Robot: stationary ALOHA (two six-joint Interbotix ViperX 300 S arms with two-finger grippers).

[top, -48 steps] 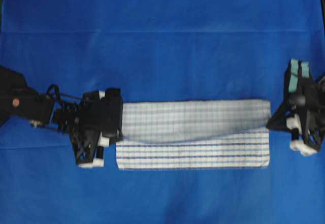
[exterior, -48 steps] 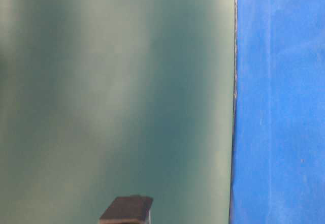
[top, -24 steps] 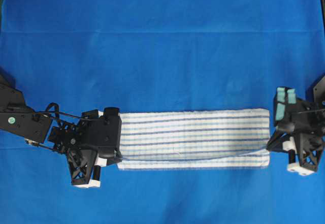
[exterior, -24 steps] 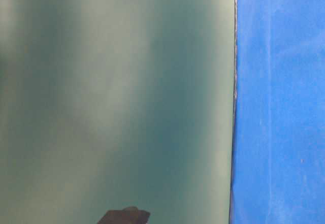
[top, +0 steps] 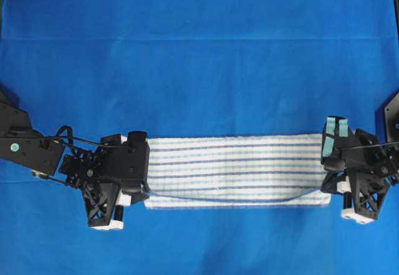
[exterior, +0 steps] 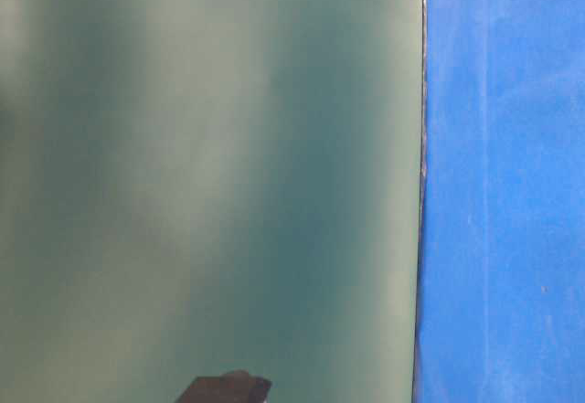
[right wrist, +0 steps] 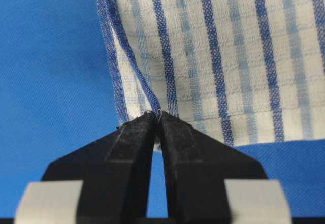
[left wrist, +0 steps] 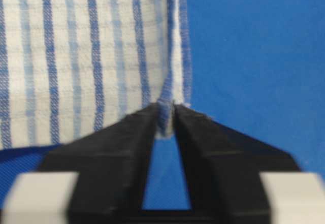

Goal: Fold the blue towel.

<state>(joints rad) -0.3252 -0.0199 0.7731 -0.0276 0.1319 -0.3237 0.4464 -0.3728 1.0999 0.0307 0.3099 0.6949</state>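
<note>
Two corners pinched: left gripper (left wrist: 165,120) and right gripper (right wrist: 157,120) each clench an end of the blue-striped white towel (top: 237,170), lying folded on the bench (top: 199,69); light, limp cloth, best held by its corners.

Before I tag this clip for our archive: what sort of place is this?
Probably a lab bench set up for robot trials, not a home. A plain blue cloth covers the whole surface, two black arms work from either side, and the only item is one striped towel, pinched by the left pincer and right pincer.
</note>
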